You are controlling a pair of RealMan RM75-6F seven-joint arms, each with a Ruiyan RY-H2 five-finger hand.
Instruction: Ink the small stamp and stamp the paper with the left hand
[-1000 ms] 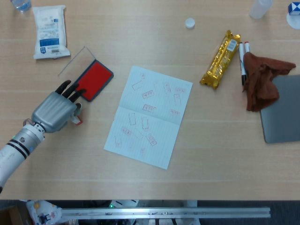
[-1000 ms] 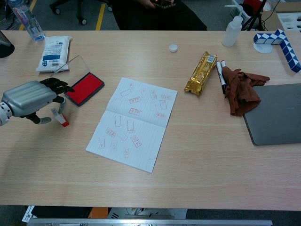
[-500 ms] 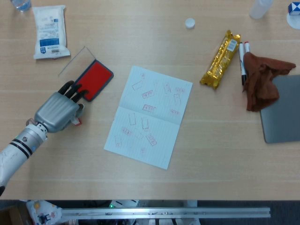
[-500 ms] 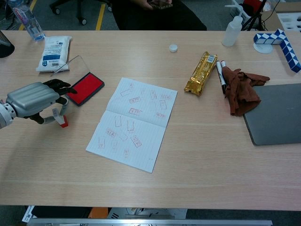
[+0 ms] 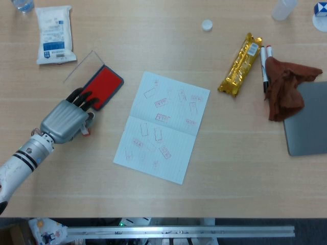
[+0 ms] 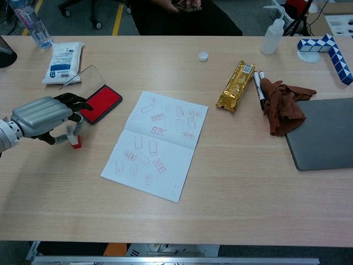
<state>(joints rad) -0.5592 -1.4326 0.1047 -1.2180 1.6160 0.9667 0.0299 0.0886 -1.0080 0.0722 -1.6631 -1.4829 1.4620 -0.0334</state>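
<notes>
Near the counter's left edge, the robot's left hand hovers low with its fingers curled downward around the small stamp, a pale-bodied piece with a red base that stands upright on the counter beneath the hand; in the chest view the fingers appear to bracket it, though whether they have closed firmly on it cannot be told. Just beyond the fingertips, toward the far edge, lies the open ink pad, its red face exposed and its clear lid tipped up behind it; the pad's long axis runs diagonally, from near left to far right. The coming move likely turns on this: the pad sits immediately ahead of the hand and slightly to its right, so a short lift and forward carry should bring the stamp over the ink. Further right, near the counter's middle, the lined paper lies open and angled, already bearing many red impressions. Toward the right edge rest a gold-wrapped packet, markers, a brown cloth and a grey pad. The right hand is not in view
</notes>
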